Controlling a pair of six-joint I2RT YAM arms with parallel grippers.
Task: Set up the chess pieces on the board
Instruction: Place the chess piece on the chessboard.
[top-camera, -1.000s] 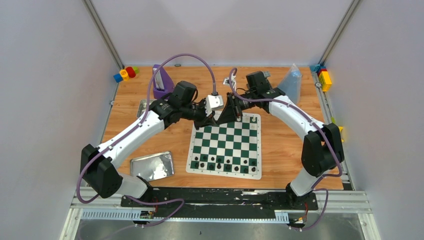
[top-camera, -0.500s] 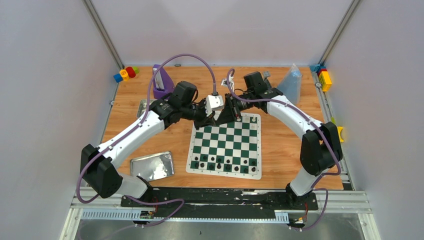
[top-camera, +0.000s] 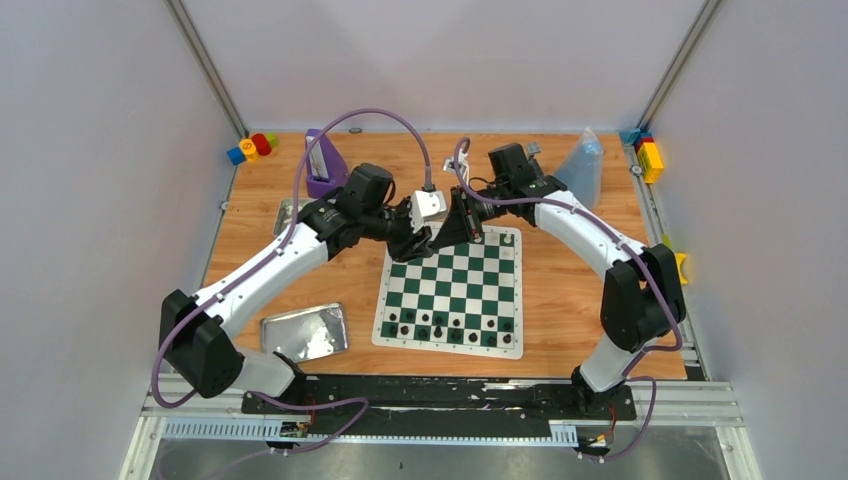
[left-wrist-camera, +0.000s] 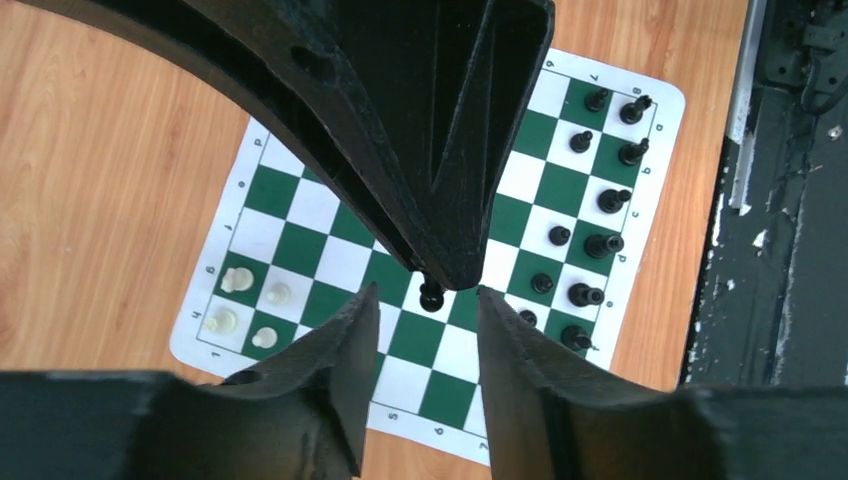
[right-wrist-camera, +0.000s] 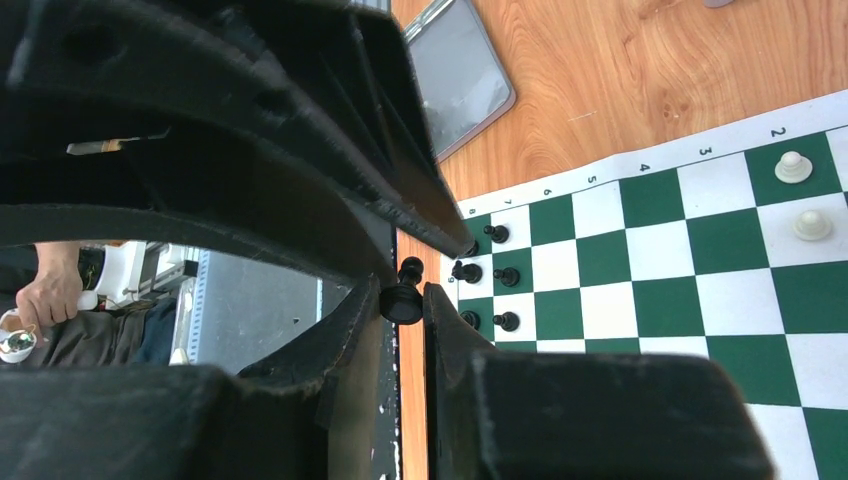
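Observation:
The green and white board (top-camera: 450, 290) lies mid-table. Several black chess pieces (top-camera: 455, 326) stand along its near rows, and a few white ones (top-camera: 506, 240) at its far right corner. Both grippers meet above the board's far left corner. My right gripper (right-wrist-camera: 401, 302) is shut on the base of a black pawn (right-wrist-camera: 404, 298), held in the air. My left gripper (left-wrist-camera: 424, 300) is open, its fingers either side of that pawn's head (left-wrist-camera: 431, 296) without touching it. The left wrist view shows white pieces (left-wrist-camera: 245, 300) and black pieces (left-wrist-camera: 590, 245) on the board (left-wrist-camera: 330, 250).
A shiny tin lid (top-camera: 305, 331) lies left of the board, with another metal tray (top-camera: 285, 212) behind it. A purple object (top-camera: 322, 165), coloured blocks (top-camera: 250, 147) and a clear bag (top-camera: 583, 165) sit along the far edge. More blocks (top-camera: 648, 155) are at the far right.
The right arm has shifted slightly left, closer to the left gripper. Both grippers stay together above the board's far left corner.

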